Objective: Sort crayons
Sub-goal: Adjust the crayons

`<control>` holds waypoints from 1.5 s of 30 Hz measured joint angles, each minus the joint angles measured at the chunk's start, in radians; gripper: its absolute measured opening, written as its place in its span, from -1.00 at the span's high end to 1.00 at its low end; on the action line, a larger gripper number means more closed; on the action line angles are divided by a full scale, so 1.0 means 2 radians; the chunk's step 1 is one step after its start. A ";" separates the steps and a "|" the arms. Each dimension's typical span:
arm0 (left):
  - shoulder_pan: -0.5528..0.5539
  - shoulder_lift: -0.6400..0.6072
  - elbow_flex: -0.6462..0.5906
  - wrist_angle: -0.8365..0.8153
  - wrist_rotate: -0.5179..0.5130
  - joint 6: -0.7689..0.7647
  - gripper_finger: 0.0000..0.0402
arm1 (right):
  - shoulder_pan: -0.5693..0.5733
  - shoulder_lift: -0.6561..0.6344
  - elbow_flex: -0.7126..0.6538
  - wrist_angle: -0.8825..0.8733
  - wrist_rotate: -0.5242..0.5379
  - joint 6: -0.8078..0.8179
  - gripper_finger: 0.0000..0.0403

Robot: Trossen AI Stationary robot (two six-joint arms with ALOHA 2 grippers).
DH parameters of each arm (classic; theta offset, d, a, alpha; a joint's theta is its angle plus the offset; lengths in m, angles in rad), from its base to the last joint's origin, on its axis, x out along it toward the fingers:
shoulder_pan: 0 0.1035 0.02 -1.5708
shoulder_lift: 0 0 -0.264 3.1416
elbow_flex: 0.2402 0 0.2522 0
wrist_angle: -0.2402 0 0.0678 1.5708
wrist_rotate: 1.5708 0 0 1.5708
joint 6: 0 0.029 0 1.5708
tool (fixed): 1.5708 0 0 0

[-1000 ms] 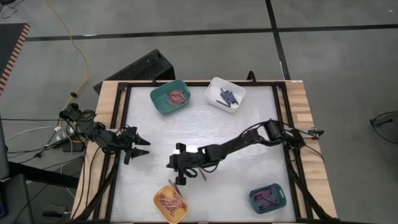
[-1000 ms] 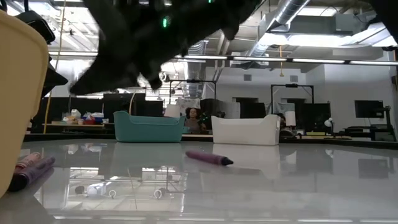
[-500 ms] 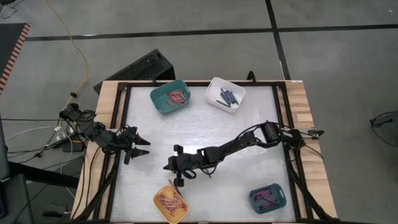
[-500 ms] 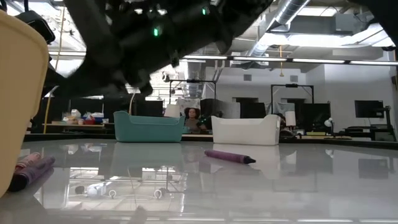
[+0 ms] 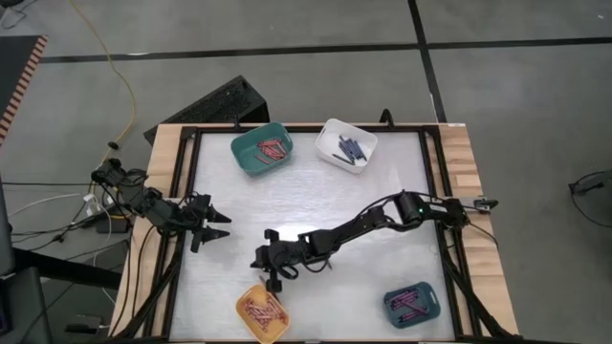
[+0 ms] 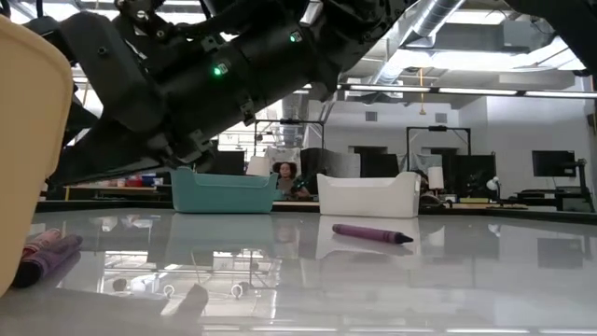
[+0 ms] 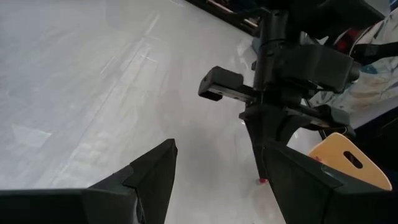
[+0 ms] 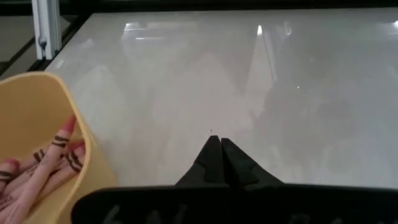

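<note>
My right gripper (image 5: pixel 273 283) is shut and hangs low over the table, just beyond the yellow bin (image 5: pixel 263 311). That bin holds pink and brownish-red crayons (image 8: pixel 37 171). In the left wrist view a small red tip (image 7: pixel 263 181) shows right under the shut fingers. One purple crayon (image 6: pixel 371 233) lies loose on the table behind that arm. Two more crayons (image 6: pixel 45 254) lie at the foot of the yellow bin. My left gripper (image 5: pixel 218 225) waits open at the table's left edge. My right gripper points its shut fingertips (image 8: pixel 217 142) slanting down at the table beside the yellow bin. I cannot tell whether they touch the small red tip beneath them or hold anything.
At the far edge stand a teal bin (image 5: pixel 261 150) with red crayons and a white bin (image 5: pixel 346 144) with dark blue ones. A dark teal tray (image 5: pixel 413 304) with magenta crayons sits near right. A person sits in the room far behind the table.
My right gripper has sunk toward the table and reached a little further toward the yellow bin. The loose purple crayon has travelled along the table toward the right edge.
</note>
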 joint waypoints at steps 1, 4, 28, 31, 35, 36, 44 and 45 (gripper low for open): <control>0.000 0.000 0.000 0.000 0.000 0.000 -0.14 | 0.000 0.000 0.000 -0.001 -0.001 0.000 1.00; 0.000 0.000 0.000 0.000 0.000 0.000 -0.14 | 0.000 0.000 0.002 -0.001 -0.019 0.000 1.00; 0.000 0.000 0.000 0.000 0.000 0.000 -0.14 | 0.007 0.000 0.003 -0.028 -0.027 0.000 1.00; 0.000 0.000 0.000 0.000 0.000 0.000 -0.14 | 0.007 0.000 0.003 -0.029 -0.027 0.000 1.00; 0.000 0.000 0.000 0.000 0.000 0.000 -0.14 | 0.006 0.000 0.003 -0.036 -0.026 -0.001 1.00; 0.000 0.000 0.000 0.000 0.000 0.000 -0.14 | 0.007 0.000 0.003 -0.035 -0.026 -0.001 1.00; 0.000 0.000 0.000 0.000 0.001 0.000 -0.14 | 0.006 0.000 0.003 -0.048 -0.025 -0.001 1.00; 0.000 0.000 0.000 0.000 0.001 0.000 -0.14 | 0.006 0.000 0.003 -0.048 -0.025 -0.001 1.00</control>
